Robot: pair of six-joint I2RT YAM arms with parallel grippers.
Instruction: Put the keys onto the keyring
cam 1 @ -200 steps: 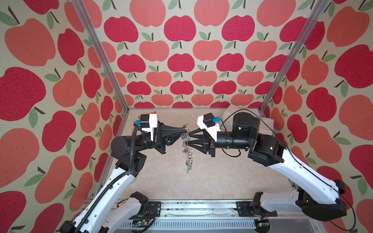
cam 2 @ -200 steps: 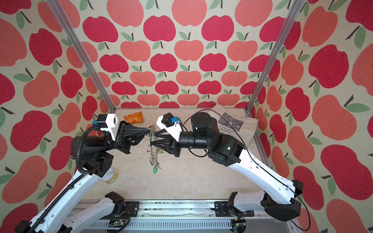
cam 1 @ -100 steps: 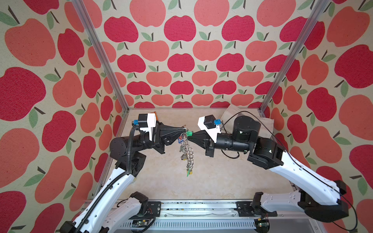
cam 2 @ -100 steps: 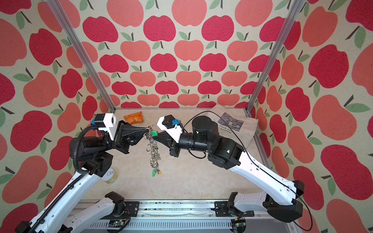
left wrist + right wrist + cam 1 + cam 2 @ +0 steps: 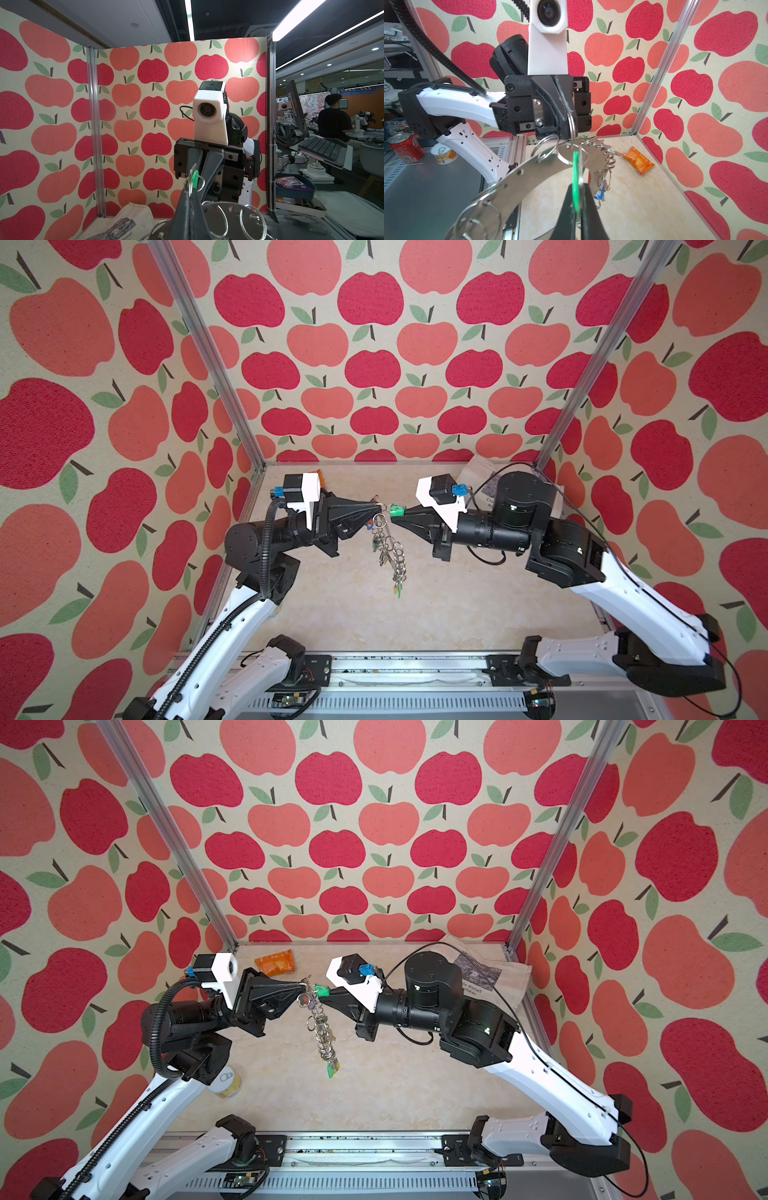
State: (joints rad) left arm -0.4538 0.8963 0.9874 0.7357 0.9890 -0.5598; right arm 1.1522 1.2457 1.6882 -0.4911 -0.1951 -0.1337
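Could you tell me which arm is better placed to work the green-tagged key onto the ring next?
Probably the right. The right gripper is shut on the green-tagged key, right at the wire ring, while the left gripper pinches that ring and holds the keyring hanging.

Hangs over mid tabletop (image 5: 395, 1094), between left pincer (image 5: 304, 983) on the left and right pincer (image 5: 325, 997) on the right: keyring (image 5: 322, 1031). In the right pincer: key (image 5: 321, 991). Back left, behind the left pincer: packet (image 5: 275, 963). Back right corner: bag (image 5: 496, 973). Front left, at the tabletop's edge: tub (image 5: 226, 1082)
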